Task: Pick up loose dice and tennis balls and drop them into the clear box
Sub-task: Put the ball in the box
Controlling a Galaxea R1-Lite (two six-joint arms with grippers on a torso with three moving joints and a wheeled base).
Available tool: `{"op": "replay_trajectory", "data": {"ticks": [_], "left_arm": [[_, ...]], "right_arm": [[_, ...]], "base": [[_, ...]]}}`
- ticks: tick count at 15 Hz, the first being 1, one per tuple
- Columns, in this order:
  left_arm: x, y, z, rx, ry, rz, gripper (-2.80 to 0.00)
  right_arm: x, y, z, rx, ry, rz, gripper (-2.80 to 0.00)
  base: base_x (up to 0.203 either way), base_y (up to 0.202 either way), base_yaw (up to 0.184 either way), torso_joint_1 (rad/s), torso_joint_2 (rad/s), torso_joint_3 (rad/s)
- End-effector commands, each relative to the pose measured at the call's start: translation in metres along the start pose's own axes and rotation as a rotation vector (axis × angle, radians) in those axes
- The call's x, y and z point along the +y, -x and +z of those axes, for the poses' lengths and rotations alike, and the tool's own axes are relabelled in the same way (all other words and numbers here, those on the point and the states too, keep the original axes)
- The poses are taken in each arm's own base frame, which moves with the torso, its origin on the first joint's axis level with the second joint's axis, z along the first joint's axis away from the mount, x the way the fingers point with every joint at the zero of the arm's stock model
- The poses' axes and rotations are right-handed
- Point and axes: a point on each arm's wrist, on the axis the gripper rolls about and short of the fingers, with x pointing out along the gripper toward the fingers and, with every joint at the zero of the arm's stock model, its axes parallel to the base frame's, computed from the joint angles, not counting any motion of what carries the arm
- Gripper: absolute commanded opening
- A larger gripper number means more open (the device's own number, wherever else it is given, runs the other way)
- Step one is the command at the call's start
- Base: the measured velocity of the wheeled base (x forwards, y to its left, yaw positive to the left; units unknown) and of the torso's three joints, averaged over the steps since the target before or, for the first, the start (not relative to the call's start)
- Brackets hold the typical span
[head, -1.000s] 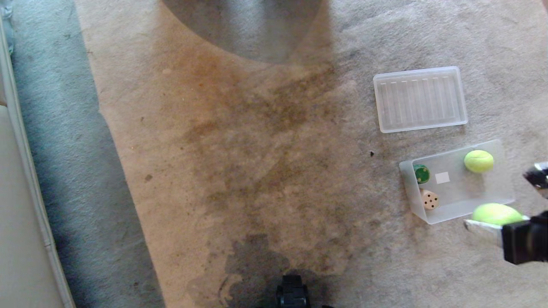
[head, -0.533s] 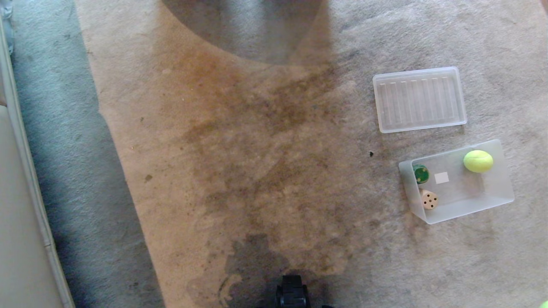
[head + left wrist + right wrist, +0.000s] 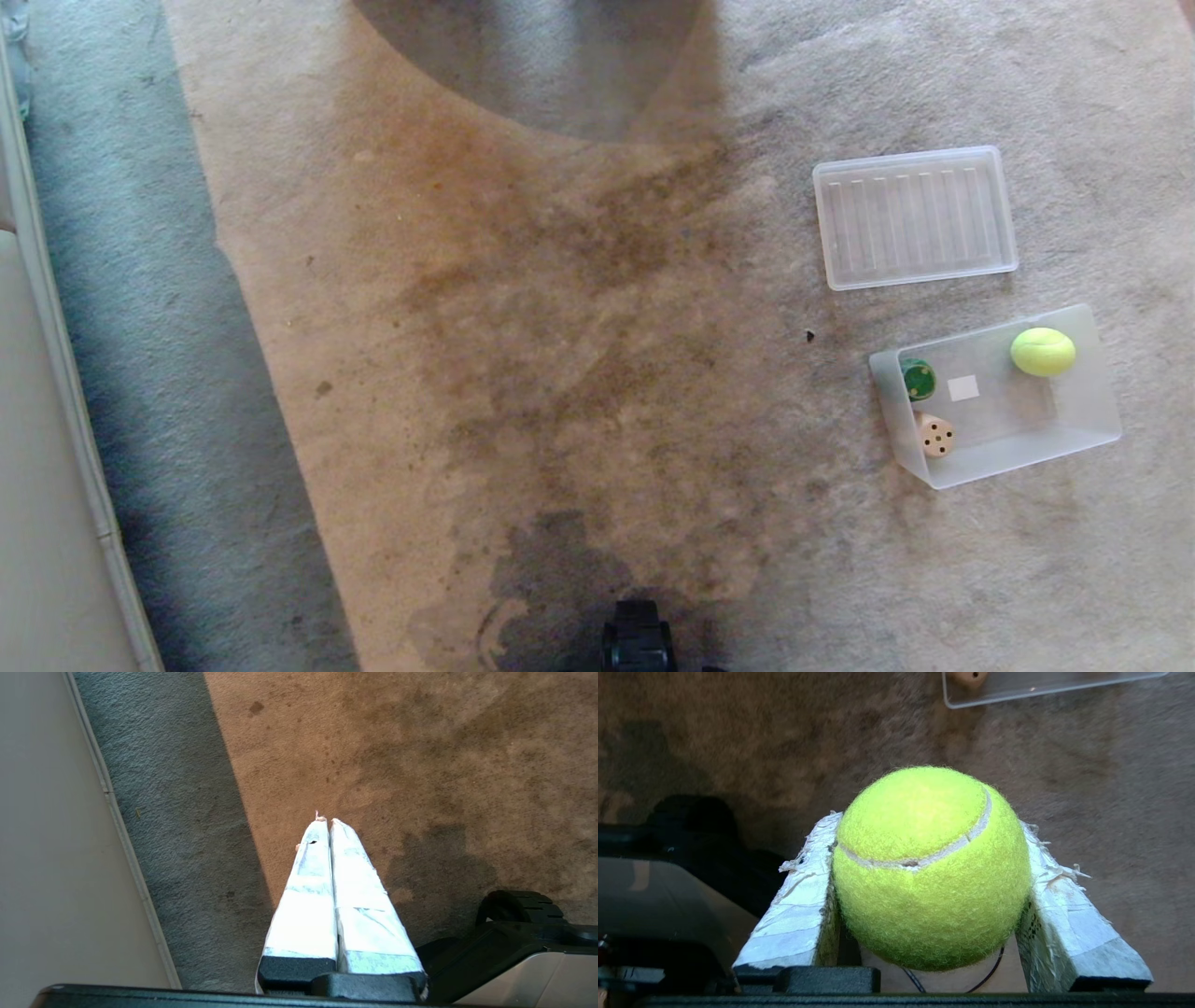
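The left gripper (image 3: pixel 325 821) has its two white-taped jaws pressed flat together with nothing between them; it hangs over the carpet where a grey strip meets the stained tan area, near a pale baseboard edge (image 3: pixel 126 844). The right gripper (image 3: pixel 931 826) has its taped jaws clenched on either side of a tennis ball (image 3: pixel 930 868), the ball filling the gap between them and its curved seam facing the camera. Neither arm shows in the head view.

Going left to right across the head view: a pale wall and trim (image 3: pixel 56 373) run down the left edge, then a band of grey carpet, then a wide tan carpet (image 3: pixel 523 355) with dark brown staining through its middle and a rounded shadow at the top. The robot's black base (image 3: pixel 638 644) peeks in at the bottom centre. Further right lies a flat ribbed translucent lid (image 3: pixel 915 217), directly on the carpet. Just below it, apart from it, sits the clear box (image 3: pixel 1083 429). Inside, against its left wall, are a dark green die (image 3: pixel 919 378) and, just beside it, a tan die (image 3: pixel 935 435) with dark pips. A small white label (image 3: pixel 963 387) shows on the box floor. A second tennis ball (image 3: pixel 1042 352) rests in the box's far right corner.
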Motion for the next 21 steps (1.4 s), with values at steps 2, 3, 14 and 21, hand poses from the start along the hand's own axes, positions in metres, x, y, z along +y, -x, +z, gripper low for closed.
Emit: {"op": "replay_trajectory", "data": {"ticks": [2,3,14,21], "left_arm": [[0.0000,0.0000,0.0000,0.000,0.000,0.000,-2.80],[0.0000,0.0000,0.0000,0.000,0.000,0.000,-2.80],[0.0000,0.0000,0.0000,0.000,-0.001,0.000,-2.80],[0.0000,0.0000,0.0000,0.000,-0.003,0.000,-2.80]], "right_arm": [[0.0006,0.0081,-0.0053,-0.110,-0.001,-0.017,-2.80],[0.0008,0.0096,-0.0062,-0.133,-0.001,-0.024,-2.80],[0.0008,0.0096,-0.0063,-0.137,-0.020,-0.025,-2.80],[0.0008,0.0096,-0.0063,-0.137,-0.020,-0.025,-2.80]], "base": [[0.000,0.000,0.000,0.000,0.00,0.000],[0.000,0.000,0.000,0.000,0.00,0.000],[0.000,0.000,0.000,0.000,0.00,0.000],[0.000,0.000,0.000,0.000,0.00,0.000]]}}
